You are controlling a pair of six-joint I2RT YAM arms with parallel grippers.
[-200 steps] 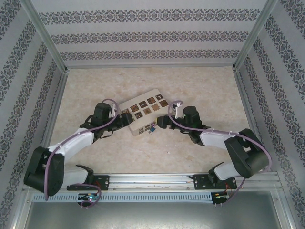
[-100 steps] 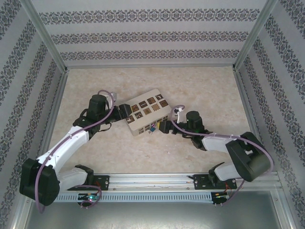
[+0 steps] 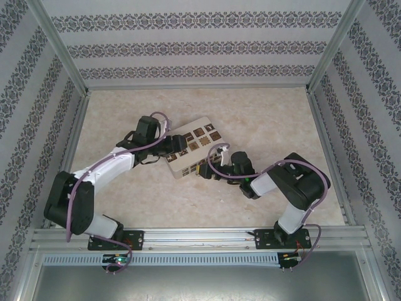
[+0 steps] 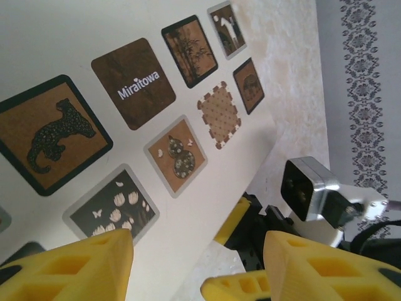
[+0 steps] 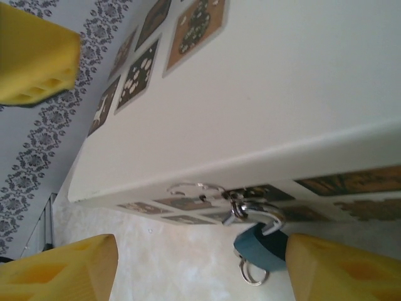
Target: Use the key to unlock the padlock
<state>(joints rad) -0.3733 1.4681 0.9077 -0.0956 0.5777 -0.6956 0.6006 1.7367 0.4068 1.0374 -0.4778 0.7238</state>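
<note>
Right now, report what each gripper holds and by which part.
Right gripper: nothing, jaws apart beside the padlock on the white box. Left gripper is above the box's top; whether it grips cannot be told.

Bright, even, diffuse light from above; soft, faint shadows on the table [image 3: 250, 113]. Mild glare washing out the box [image 5: 282, 75] in the right wrist view. Yellow fingers [image 4: 81, 263] blurred at the lower edges of both wrist views; overhead view slightly soft.
</note>
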